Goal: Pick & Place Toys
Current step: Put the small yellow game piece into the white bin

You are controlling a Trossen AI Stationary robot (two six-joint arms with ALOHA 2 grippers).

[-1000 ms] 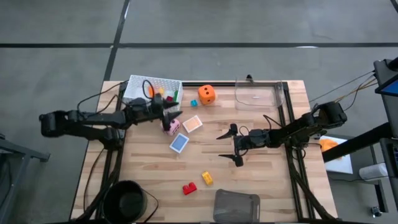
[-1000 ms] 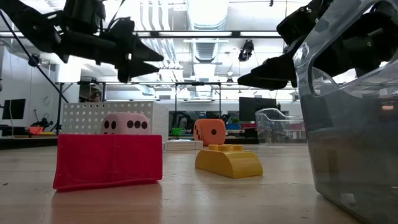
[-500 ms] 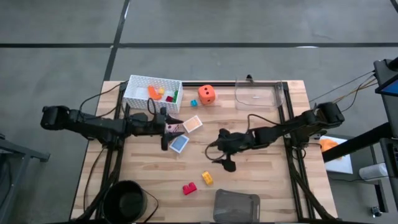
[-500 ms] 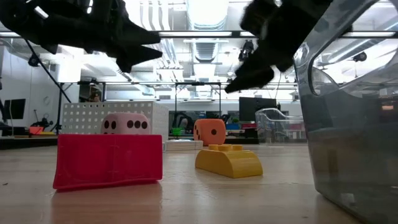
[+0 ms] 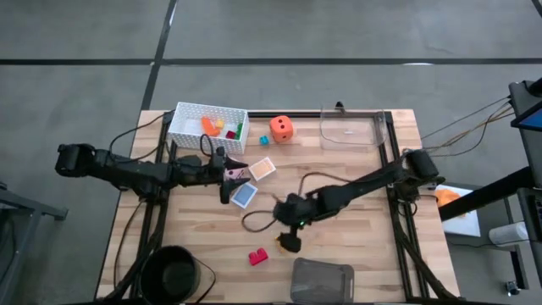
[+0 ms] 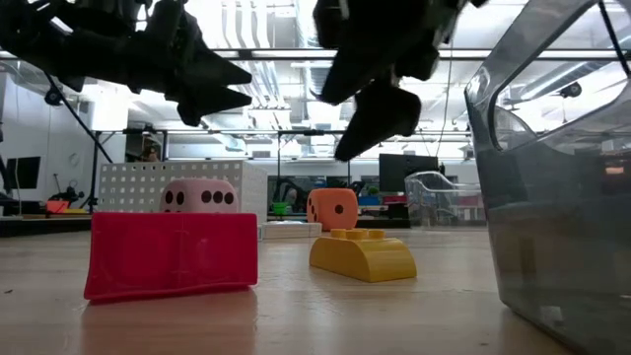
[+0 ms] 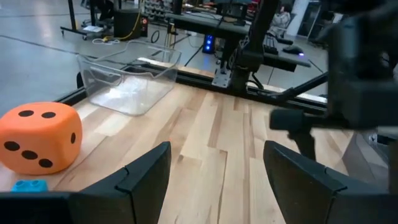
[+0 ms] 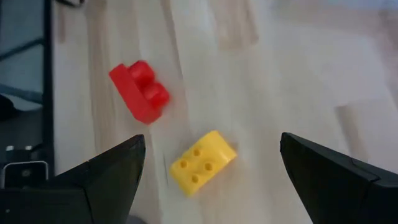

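My right gripper hangs open, tipped down over the yellow brick, whose sides lie between its spread fingers without touching. The red brick lies just beyond, toward the near left. My left gripper stands open and about level above the pink die, next to the blue card and the peach card. The orange die and a teal brick rest on the table ahead of it. Several bricks lie in the white basket.
A clear container stands at the far right. A grey tray sits at the near edge and a black bowl at the near left. Bare wood lies between the cards and the clear container.
My right gripper has travelled toward the table's left and near edge, tipped downward and rolled, ending over the yellow brick, still open. My left gripper has swung from the basket's corner toward the near edge, over the pink die, then stayed there.
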